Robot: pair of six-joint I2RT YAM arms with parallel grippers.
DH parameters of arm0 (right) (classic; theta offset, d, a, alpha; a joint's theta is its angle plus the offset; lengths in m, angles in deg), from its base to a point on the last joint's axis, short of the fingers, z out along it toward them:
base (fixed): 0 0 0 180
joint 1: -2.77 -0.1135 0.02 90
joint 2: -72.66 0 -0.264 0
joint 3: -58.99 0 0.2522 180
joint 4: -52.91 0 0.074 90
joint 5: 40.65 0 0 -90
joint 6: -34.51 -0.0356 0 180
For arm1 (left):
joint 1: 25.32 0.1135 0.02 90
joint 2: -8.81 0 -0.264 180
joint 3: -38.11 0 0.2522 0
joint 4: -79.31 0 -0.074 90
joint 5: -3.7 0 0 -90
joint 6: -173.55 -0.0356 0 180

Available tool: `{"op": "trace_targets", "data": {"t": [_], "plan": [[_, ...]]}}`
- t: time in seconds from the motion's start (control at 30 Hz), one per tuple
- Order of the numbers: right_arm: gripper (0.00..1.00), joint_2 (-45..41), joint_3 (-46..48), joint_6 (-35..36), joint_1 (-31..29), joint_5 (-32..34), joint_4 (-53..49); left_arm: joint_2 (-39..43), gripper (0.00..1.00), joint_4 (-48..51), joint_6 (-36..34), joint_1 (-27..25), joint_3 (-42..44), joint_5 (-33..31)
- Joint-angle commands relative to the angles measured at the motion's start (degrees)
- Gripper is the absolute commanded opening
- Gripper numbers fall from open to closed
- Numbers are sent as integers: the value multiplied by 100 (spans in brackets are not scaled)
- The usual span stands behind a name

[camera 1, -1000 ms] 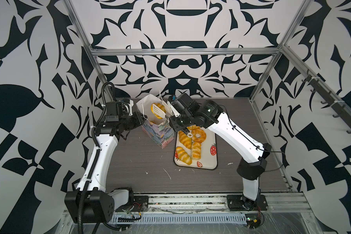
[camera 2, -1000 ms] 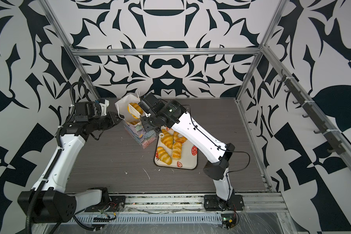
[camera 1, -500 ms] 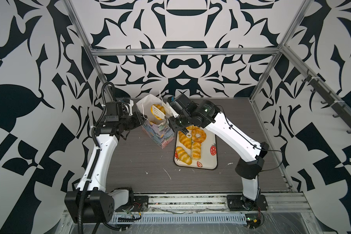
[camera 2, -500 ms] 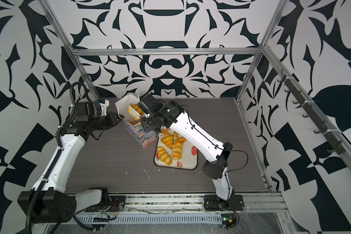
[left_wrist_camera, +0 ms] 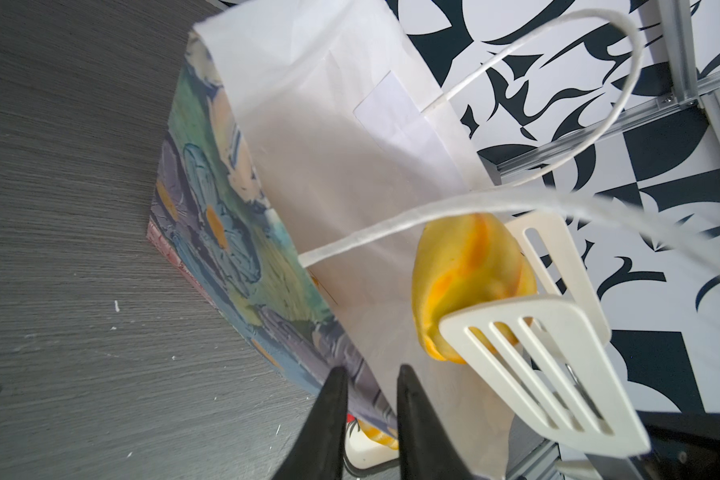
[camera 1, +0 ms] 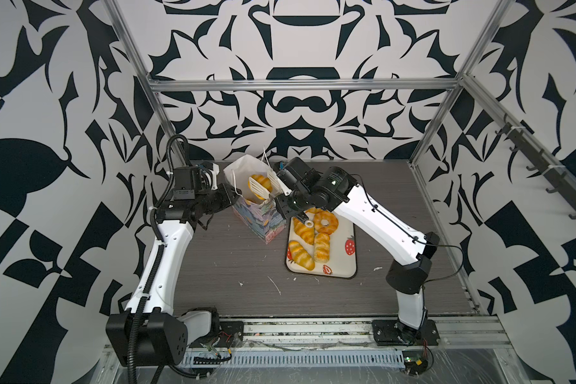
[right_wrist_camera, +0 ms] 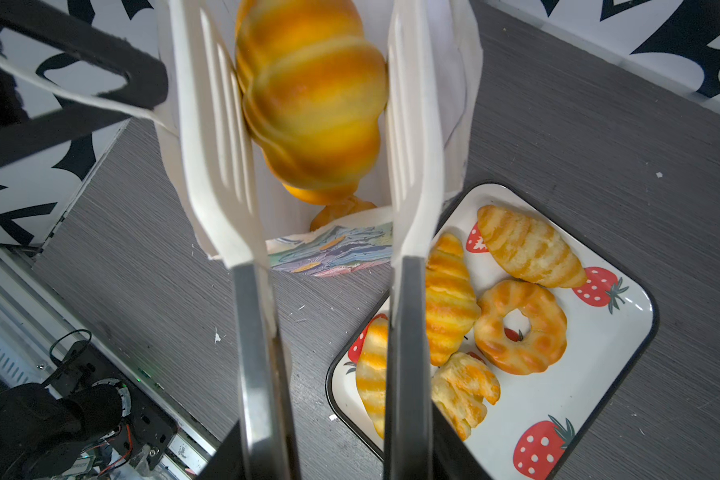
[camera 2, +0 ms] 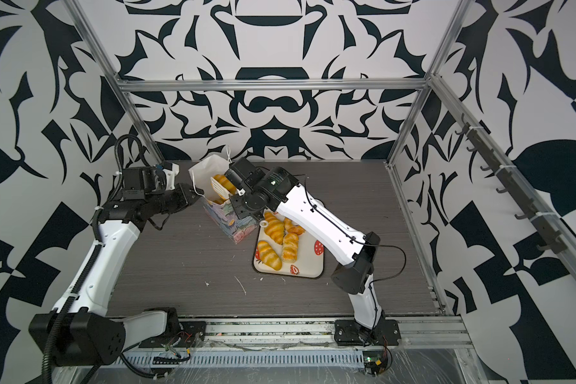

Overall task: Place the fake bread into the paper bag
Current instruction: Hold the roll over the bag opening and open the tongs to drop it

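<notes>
Hanging between the two white slotted blades of a pair of tongs (right_wrist_camera: 213,166), a golden croissant (right_wrist_camera: 308,104) sits above the open mouth of the paper bag (camera 1: 263,222), which stands upright on the grey table (camera 1: 230,266). The right gripper (camera 1: 288,202) is clamped on the tongs' metal arms just beside the bag. The blades stand a little apart with the croissant between them, its outline blurred in the right wrist view.

On the bag's far side from that gripper, the left gripper (left_wrist_camera: 371,415) is part open beside the bag's wall near the rim. Its black fingers (left_wrist_camera: 329,415) stand apart, with no paper pinched between them. A white cord handle (left_wrist_camera: 391,226) loops across the mouth.

Deep inside the bag, another piece of fake bread (right_wrist_camera: 341,212) shows near the bottom. Just beside the bag, a strawberry-printed tray (camera 1: 343,262) carries a ring doughnut (camera 1: 334,223), three more croissants (camera 1: 300,255) and a flaky pastry (right_wrist_camera: 462,390).
</notes>
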Motion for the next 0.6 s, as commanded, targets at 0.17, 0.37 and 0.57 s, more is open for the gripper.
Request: {"op": "trace_targets", "data": {"t": [0.17, 0.37, 0.57], "plan": [[54, -389, -53, 25, -30, 52, 266, 123, 25, 133, -55, -17, -48, 22], [55, -416, -112, 35, -27, 75, 223, 119, 25, 137, -50, -17, -35, 22], [55, -407, -262, 47, -25, 126, 104, 118, 25, 134, -47, -16, -36, 20]]}}
